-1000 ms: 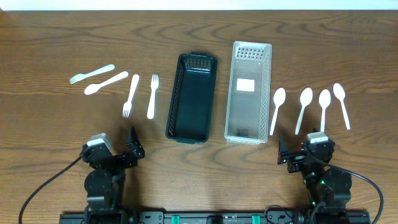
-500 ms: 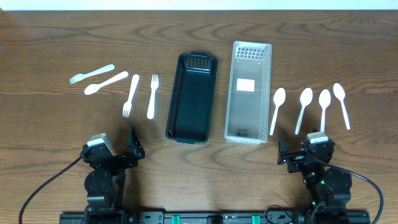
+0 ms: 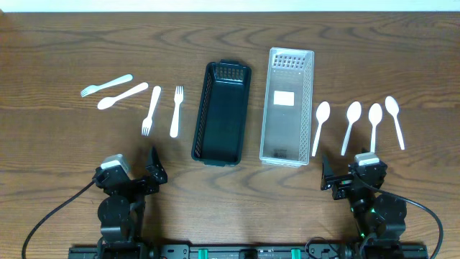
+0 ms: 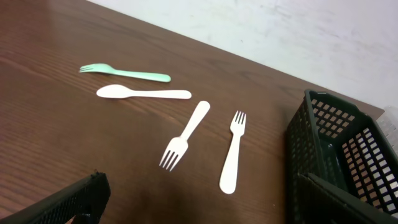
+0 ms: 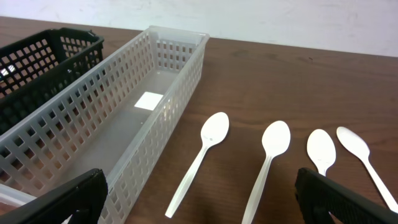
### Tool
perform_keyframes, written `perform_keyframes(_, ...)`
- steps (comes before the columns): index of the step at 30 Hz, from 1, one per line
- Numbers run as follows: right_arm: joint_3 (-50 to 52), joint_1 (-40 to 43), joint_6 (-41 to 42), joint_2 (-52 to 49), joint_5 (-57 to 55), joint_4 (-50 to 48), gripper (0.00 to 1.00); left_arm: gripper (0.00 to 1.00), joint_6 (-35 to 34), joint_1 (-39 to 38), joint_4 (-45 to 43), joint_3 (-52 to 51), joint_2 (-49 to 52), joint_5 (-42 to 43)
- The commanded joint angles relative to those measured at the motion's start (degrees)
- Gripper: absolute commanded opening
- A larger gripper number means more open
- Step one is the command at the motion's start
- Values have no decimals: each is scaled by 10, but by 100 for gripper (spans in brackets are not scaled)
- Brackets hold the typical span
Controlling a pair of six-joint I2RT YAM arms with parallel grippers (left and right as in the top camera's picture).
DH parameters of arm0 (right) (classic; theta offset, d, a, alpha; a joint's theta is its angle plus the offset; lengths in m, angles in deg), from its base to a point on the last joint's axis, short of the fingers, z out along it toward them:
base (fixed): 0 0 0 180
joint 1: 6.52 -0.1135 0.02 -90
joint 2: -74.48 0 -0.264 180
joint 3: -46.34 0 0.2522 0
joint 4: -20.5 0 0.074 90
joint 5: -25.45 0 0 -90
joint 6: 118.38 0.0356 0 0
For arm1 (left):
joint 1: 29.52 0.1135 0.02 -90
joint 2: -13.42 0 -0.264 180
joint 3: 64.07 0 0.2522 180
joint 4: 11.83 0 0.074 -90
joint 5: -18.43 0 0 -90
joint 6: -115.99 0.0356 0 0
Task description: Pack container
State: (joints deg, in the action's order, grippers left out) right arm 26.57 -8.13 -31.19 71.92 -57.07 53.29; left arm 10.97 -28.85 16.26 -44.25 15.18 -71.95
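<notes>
Both arms parked at the near table edge, nothing picked yet.

Left gripper (image 4: pixel 199 186): fingers spread wide, nothing between them. Right gripper (image 5: pixel 199 180): same, wide apart and empty.

Ahead of the left gripper:
- two white plastic forks (image 4: pixel 232 152), side by side, tines pointing opposite ways
- further out and to its left, a white plastic spoon (image 4: pixel 143 93) and a pale green plastic fork (image 4: pixel 124 73)
- to its right, the black mesh plastic basket (image 3: pixel 203 108), empty

Ahead of the right gripper:
- four white plastic spoons (image 5: pixel 202 158) in a row, bowls away from it, none touching
- the leftmost one lies just beside the white perforated plastic basket (image 5: pixel 177 99), which sits to the gripper's left
- that basket holds only a white label on its floor

Handling, my read:
- The cutlery looks thin, very light and fairly stiff, with some flex in the handles.
- It has a smooth finish, so it may slip or swivel in a loose pinch.
- Everything lies flat on the wood, so the fingertips have to come right down to the table.
- I'd pinch across the handle around mid-length, where the edges are straight. The bowl or tines would tip.
- The baskets look light too, and a bump on a wall would likely shove them.
- The leftmost spoon leaves little finger clearance on the basket side.
</notes>
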Motion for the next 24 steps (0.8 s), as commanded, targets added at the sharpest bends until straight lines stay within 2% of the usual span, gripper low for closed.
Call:
perform_keyframes(1, 2, 3, -7, 4, 0, 0, 99, 98, -1, 3, 2, 0, -3, -1)
perform_keyframes(18, 2, 3, -3, 4, 5, 0, 99, 98, -1, 3, 0, 0, -3, -1)
perform_keyframes(22, 2, 3, 47, 4, 51, -13, 99, 98, -8, 3, 12, 0, -3, 15)
perform_keyframes(24, 2, 3, 105, 4, 79, -29, 99, 98, -8, 3, 17, 0, -3, 15)
